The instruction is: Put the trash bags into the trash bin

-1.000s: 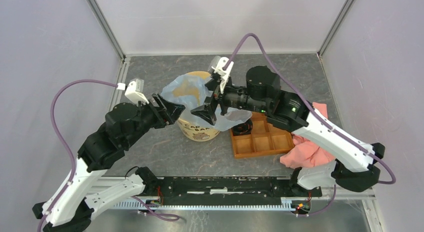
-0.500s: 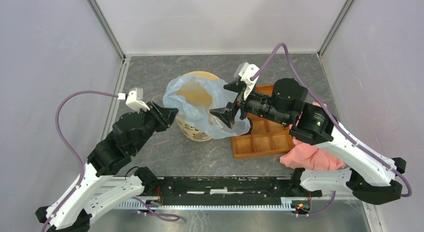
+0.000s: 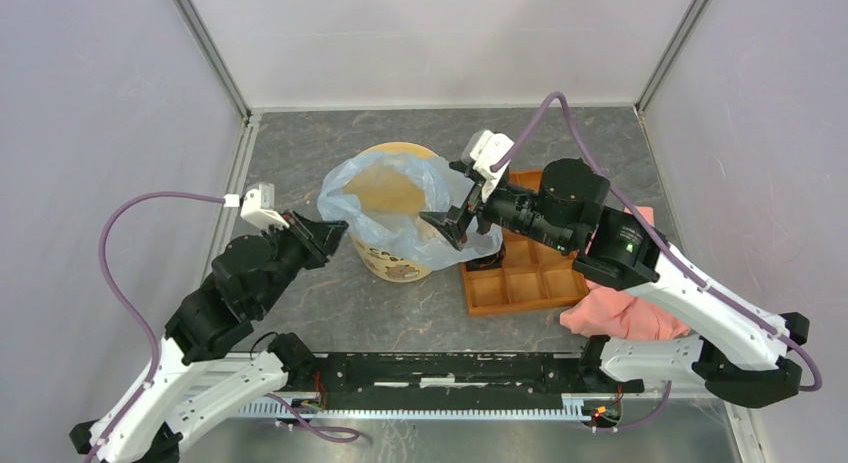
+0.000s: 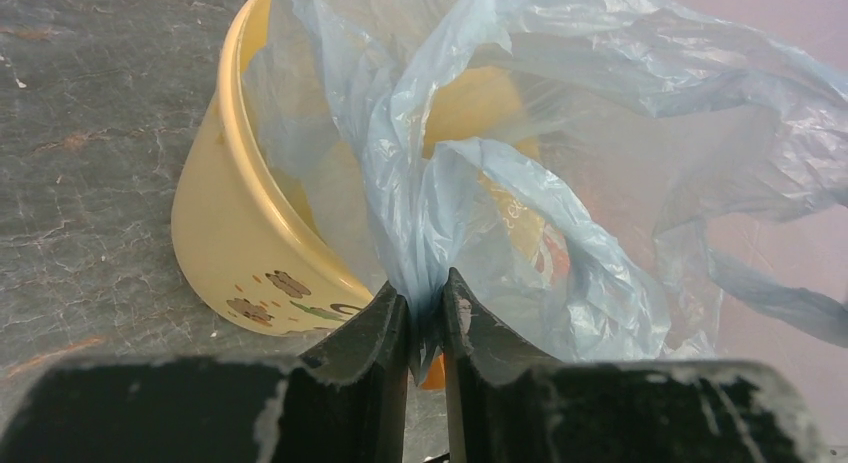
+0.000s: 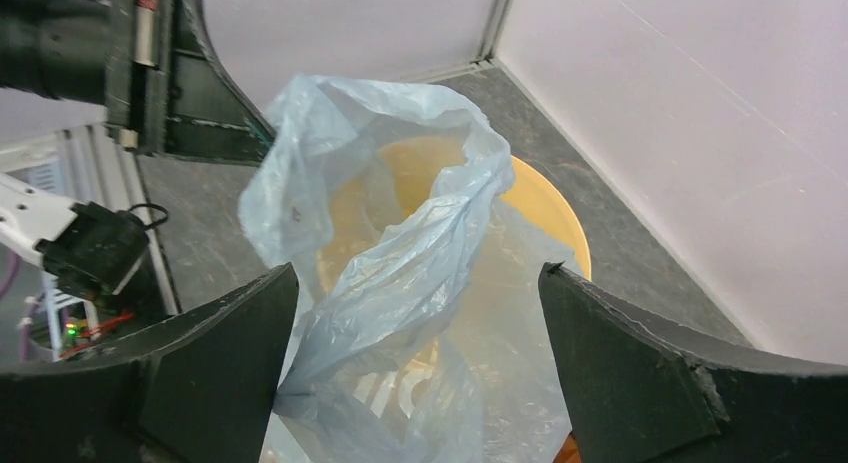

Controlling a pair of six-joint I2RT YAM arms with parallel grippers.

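Observation:
The trash bag [image 3: 398, 195], thin pale blue plastic, is draped over the mouth of the trash bin [image 3: 397, 264], a cream-yellow bucket with printed animals. My left gripper [image 3: 336, 229] is at the bin's left side, shut on a bunched fold of the trash bag [image 4: 520, 133] just outside the trash bin's wall [image 4: 225, 238]. My right gripper [image 3: 452, 221] hovers open at the bin's right rim. The trash bag [image 5: 400, 243] lies loose between its wide-apart fingers and brushes the left finger [image 5: 215, 363].
An orange compartment tray [image 3: 525, 278] sits directly right of the bin, under the right arm. A pink cloth [image 3: 622, 308] lies at the tray's right end. Enclosure walls stand close on the left, back and right.
The left gripper has closed on the bag's left edge and moved only slightly. The right gripper has withdrawn from over the bin to its right rim, still open.

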